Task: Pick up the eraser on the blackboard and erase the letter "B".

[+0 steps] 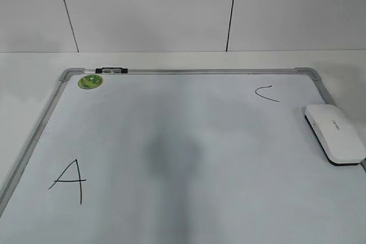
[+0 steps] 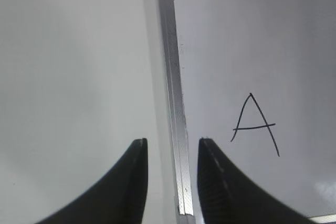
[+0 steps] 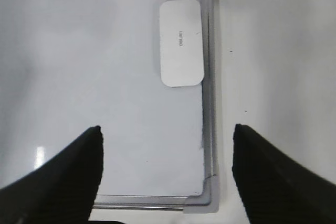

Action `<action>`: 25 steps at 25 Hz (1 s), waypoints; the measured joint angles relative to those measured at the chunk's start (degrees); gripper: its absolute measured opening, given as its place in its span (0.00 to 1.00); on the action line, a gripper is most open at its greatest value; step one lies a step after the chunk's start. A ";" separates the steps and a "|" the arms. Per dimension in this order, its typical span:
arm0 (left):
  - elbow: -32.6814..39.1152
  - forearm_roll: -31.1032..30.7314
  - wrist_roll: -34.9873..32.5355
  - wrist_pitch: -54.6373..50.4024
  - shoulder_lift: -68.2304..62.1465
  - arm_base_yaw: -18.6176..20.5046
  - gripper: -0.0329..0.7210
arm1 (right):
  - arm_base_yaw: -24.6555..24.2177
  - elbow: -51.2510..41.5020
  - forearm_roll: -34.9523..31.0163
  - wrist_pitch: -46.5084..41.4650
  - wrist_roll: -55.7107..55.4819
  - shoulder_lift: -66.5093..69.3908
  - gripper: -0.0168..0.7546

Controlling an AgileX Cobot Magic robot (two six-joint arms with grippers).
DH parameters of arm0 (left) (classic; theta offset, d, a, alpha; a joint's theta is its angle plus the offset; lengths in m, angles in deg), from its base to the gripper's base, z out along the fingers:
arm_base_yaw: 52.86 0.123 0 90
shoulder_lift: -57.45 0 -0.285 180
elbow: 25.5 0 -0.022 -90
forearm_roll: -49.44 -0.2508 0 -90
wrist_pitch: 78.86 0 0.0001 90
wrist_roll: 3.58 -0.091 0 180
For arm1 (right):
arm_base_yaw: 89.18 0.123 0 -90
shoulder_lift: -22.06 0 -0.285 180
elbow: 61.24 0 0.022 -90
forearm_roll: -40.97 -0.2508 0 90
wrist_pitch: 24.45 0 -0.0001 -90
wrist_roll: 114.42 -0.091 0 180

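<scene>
eraser [image 1: 335, 134] lies lower right on the blackboard [image 1: 171, 141], long axis along the frame; right gripper [image 3: 167, 135] spread wide, left gripper [image 2: 171, 142] parted.

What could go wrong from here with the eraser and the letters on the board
1. No B shows anywhere; only the A and the C are visible, with a grey smudge mid-board, so another wipe might take a wrong letter.
2. The eraser lies at the blackboard's right frame edge; a clumsy touch might push it off.
3. The left gripper is high above the frame and may snag if lowered.
</scene>
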 joint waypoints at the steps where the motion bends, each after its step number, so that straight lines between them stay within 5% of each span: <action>1: 1.05 0.00 0.00 -0.10 2.86 0.00 0.36 | 0.00 -0.67 1.18 -0.04 0.00 -2.48 0.78; 6: 7.28 0.00 0.00 -0.50 17.61 0.00 0.36 | 0.00 -2.37 5.82 -0.38 0.00 -13.73 0.78; 25: 35.00 -1.14 0.00 -1.11 74.66 0.00 0.36 | 0.00 -24.09 5.92 -1.21 -2.79 -48.02 0.78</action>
